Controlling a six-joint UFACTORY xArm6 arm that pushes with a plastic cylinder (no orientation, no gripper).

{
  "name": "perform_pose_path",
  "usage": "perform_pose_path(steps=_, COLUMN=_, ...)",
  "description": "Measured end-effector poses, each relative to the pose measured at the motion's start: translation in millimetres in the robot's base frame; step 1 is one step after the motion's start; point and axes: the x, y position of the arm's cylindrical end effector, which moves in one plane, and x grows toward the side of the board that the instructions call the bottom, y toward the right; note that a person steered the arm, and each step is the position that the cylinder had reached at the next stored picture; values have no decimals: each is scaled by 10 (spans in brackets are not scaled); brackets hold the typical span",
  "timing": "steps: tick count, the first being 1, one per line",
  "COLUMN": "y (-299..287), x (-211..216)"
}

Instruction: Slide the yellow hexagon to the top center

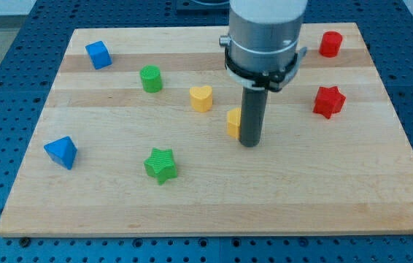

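Note:
The yellow hexagon [233, 123] sits near the middle of the wooden board [119, 197], partly hidden behind my rod. My tip [249, 143] rests on the board just right of and slightly below the hexagon, touching or nearly touching its right side. The arm's grey body comes down from the view's top centre.
A yellow heart [201, 98] lies just left of and above the hexagon. A green cylinder [150, 78] and blue cube [98, 55] are upper left. A blue triangular block [61, 152] and green star [161, 165] are lower left. A red cylinder [330, 44] and red star [329, 101] are at right.

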Motion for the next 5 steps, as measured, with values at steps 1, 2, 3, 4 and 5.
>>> perform_pose_path(steps=1, y=-10, x=-430)
perform_pose_path(steps=2, y=-32, x=-830)
perform_pose_path(steps=3, y=-64, x=-1072)
perform_pose_path(steps=4, y=88, x=-782)
perform_pose_path(steps=5, y=315, x=-542)
